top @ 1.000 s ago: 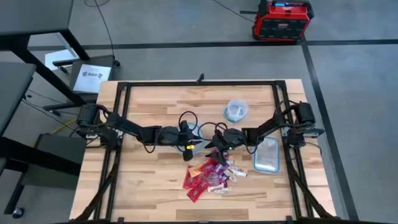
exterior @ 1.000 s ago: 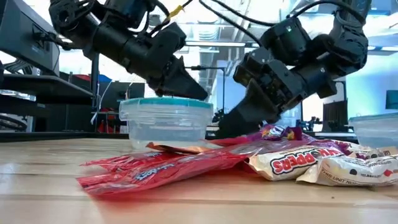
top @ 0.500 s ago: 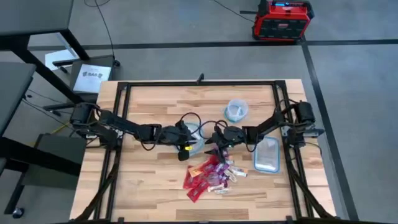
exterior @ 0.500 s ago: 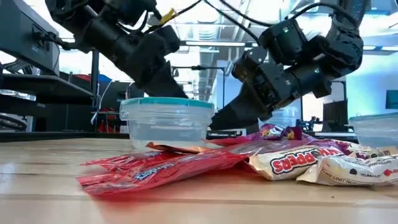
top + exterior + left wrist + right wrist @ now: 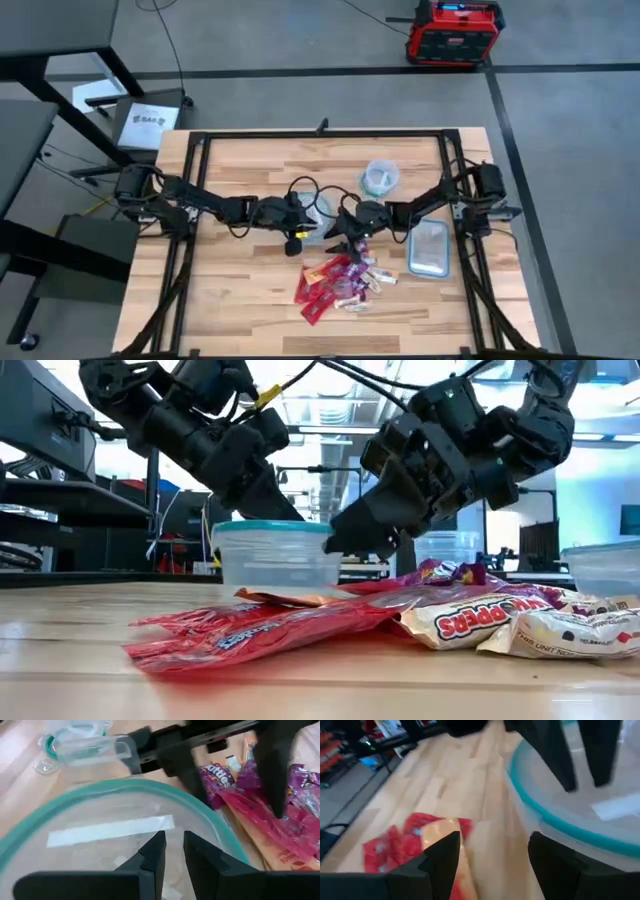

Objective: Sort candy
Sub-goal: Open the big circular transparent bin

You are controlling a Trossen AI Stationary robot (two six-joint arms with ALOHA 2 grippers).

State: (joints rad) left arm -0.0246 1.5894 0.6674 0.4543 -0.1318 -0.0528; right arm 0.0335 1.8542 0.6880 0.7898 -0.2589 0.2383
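The candy (image 5: 338, 280) lies in a loose pile of red, purple and whitish wrappers on the near middle of the table (image 5: 300, 620). Just beyond it stands a clear round bowl (image 5: 322, 205) with a bluish rim (image 5: 275, 528). My left gripper (image 5: 173, 840) hangs low over the bowl's closed lid. Only a narrow gap parts its fingers, and nothing shows between them. My right gripper (image 5: 495, 845) is open at the bowl's right side (image 5: 335, 545), between the bowl and the candy (image 5: 390, 845). My right gripper has one finger (image 5: 550, 860) close against the bowl's outer wall (image 5: 540, 817), coming level from the table's right. I cannot tell whether it touches the wall.
A second clear bowl (image 5: 380, 177) stands farther back on the right. A clear rectangular tub (image 5: 430, 248) sits by the right edge. Black frame rails (image 5: 190, 250) run along the table's sides. Bare wood lies left of the pile.
My right gripper has moved toward the table's left, up to the bowl's side. The bowl has slid a little toward the far edge and now stands farther off in the low view.
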